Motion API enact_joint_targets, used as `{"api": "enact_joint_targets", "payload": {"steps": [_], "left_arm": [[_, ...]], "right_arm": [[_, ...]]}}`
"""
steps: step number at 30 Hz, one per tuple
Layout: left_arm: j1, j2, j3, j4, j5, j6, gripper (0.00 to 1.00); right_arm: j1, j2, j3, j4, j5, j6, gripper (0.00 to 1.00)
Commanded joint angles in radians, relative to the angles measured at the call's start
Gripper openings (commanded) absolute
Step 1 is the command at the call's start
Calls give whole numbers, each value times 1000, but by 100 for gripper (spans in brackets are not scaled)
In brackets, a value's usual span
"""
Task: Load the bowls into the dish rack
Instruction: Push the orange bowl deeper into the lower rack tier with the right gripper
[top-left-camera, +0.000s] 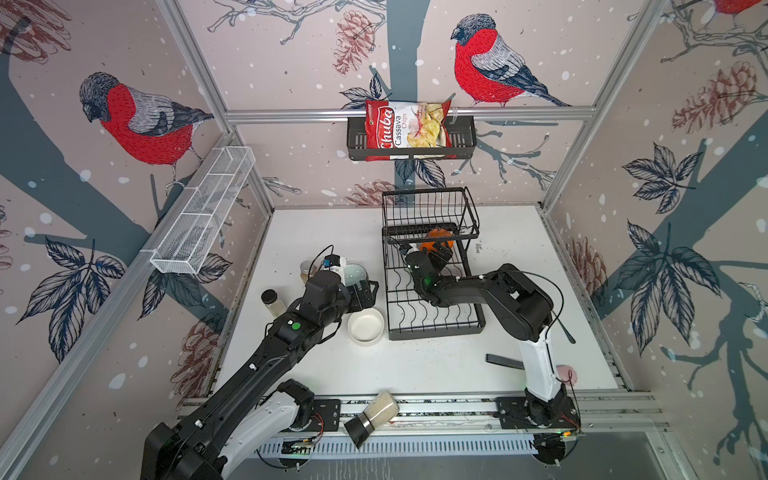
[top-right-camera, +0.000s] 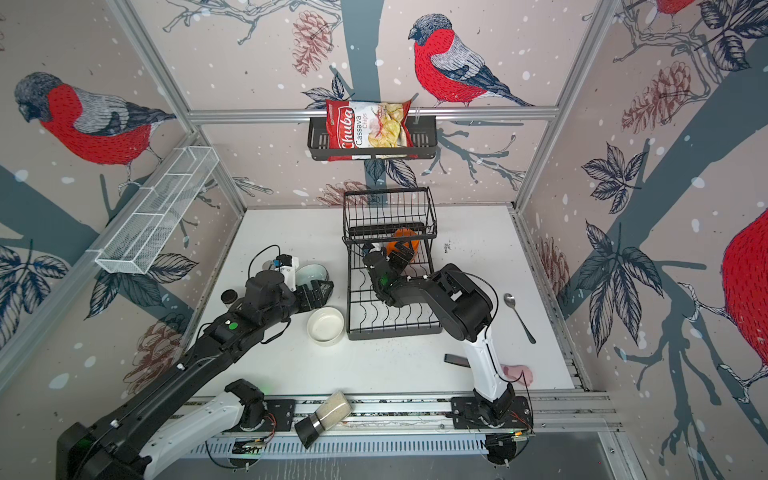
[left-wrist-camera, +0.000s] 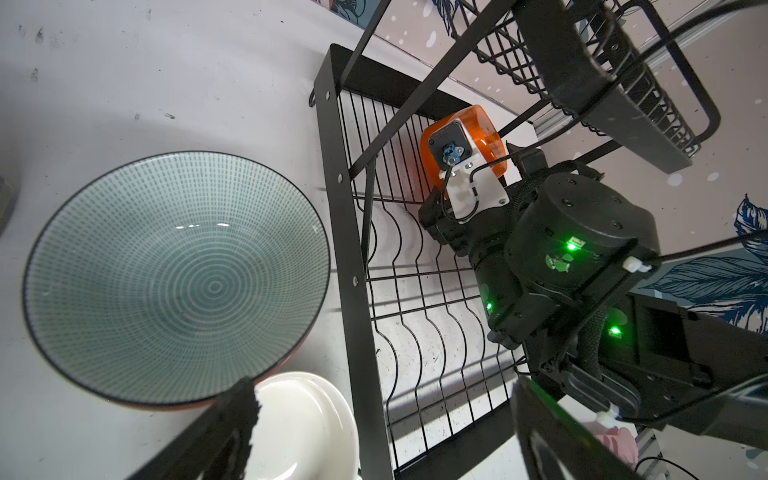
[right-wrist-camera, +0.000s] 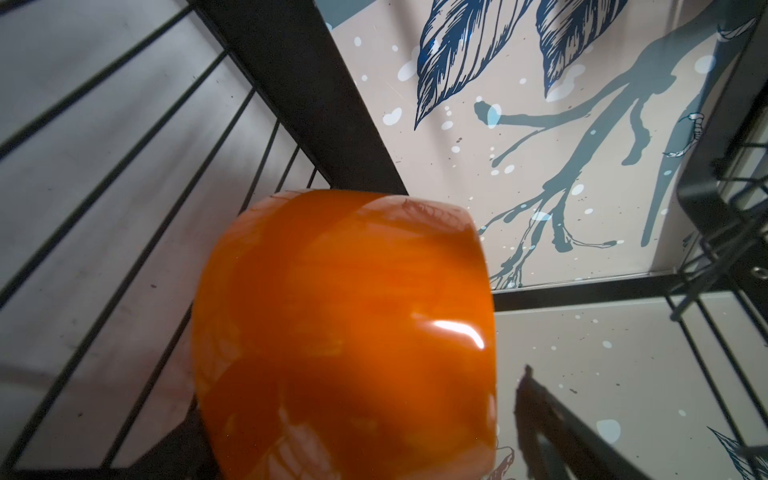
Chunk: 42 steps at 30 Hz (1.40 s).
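One orange bowl (right-wrist-camera: 345, 332) on edge in rack (top-left-camera: 436, 331), just ahead of wide-open right end effector (top-left-camera: 439, 251); risk: withdrawal clips, topples it.

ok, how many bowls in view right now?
3: orange bowl in the dish rack, under its raised basket; teal bowl and white bowl on the table left of it. The arms may hide more.
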Motion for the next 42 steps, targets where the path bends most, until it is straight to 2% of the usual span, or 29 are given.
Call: {"api": "enact_joint_targets", "payload": {"steps": [1,10,20,25,36,42], "left_arm": [[3,-2,-4,7,4,-2,95],[3,-10,-5,-3,-2,-4,95],[3,-14,-2,-10,-6,-5,95],[3,-13,-1,-16,-14,-2,95],[3,-7,7,-21,-19,-3,95],[3,-4,13,-24,-14,-4,95]], "right_arm": [[7,-17,6,-41,-15,52,100],[11,-79,1,-153,-75,174,99],[11,-61,-2,-191,-88,219,100],[12,-69,3,-251,-139,274,99],[15,-99,6,-254,-203,352,100],[-3,-88,21,-226,-192,374,100]]}}
